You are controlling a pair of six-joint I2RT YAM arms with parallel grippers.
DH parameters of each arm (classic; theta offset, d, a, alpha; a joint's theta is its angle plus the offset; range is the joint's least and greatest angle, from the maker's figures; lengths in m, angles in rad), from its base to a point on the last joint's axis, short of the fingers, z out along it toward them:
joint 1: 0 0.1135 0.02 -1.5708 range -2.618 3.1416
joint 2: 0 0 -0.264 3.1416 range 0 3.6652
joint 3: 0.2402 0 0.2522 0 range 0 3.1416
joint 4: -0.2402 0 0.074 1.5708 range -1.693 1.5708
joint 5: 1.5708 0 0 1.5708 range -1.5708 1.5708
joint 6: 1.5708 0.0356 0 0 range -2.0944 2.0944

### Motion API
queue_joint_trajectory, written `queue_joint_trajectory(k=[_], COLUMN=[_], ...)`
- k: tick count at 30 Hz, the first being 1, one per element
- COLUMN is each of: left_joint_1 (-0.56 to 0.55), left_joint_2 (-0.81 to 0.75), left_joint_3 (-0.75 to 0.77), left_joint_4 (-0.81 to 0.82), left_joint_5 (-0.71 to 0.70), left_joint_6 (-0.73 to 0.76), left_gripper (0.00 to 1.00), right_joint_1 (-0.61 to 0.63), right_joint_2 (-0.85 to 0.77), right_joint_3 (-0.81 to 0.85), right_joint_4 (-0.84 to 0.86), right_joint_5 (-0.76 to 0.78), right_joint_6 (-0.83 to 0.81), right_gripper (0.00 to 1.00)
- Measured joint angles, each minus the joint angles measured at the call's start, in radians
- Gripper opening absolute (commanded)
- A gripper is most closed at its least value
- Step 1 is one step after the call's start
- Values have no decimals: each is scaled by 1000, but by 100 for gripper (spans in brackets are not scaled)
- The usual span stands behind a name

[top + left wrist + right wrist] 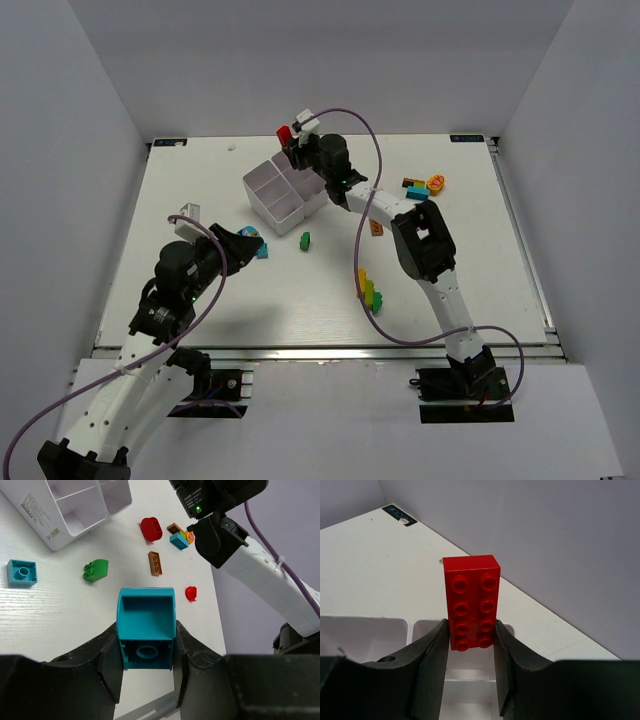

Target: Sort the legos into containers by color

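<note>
1. My right gripper (470, 642): fingers clamped on a red 2x4 brick (471, 600), which stands upright with its studs toward the wrist cam. It is held above the far side of the white 6-compartment tray (409, 630).
2. My left gripper (146, 655): fingers clamped on a teal hollow brick (146, 625), open side up, well above the table (480, 270), near and left of the tray.
3. The tray sits far-centre on the table, rotated so 1 corner points near.
4. A green sloped brick (96, 571) lies just near the tray, to the right of my left gripper. A small teal square brick (22, 573) lies loose close by.
5. An orange-brown flat brick (156, 563) and a small red round piece (191, 593) lie beside the right arm.
6. A yellow-green stack (370, 292) lies near-centre, next to the right arm.
7. There is a mixed cluster of teal, orange and yellow pieces (425, 186) at far right, well apart from the tray.
</note>
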Motion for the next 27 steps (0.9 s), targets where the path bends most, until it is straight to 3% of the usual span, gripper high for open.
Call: queue_joint_trajectory(k=[6, 10, 14, 21, 27], left_joint_1=[0, 0, 0, 0, 0], left_joint_2=[0, 0, 0, 0, 0], left_joint_3=[-1, -5, -5, -5, -5], left_joint_4=[-12, -12, -12, -12, -12], left_joint_5=[0, 0, 0, -1, -1], left_joint_6=[0, 0, -1, -1, -3], left_gripper=[0, 0, 0, 0, 0], right_joint_1=[4, 7, 9, 10, 11], right_joint_2=[6, 6, 7, 7, 7], right_joint_3=[-3, -11, -20, -26, -37], right_joint_4=[5, 7, 5, 7, 6], right_joint_5=[0, 0, 0, 0, 0], right_joint_6=[-2, -2, -3, -12, -25], right_gripper=[18, 34, 40, 65, 65])
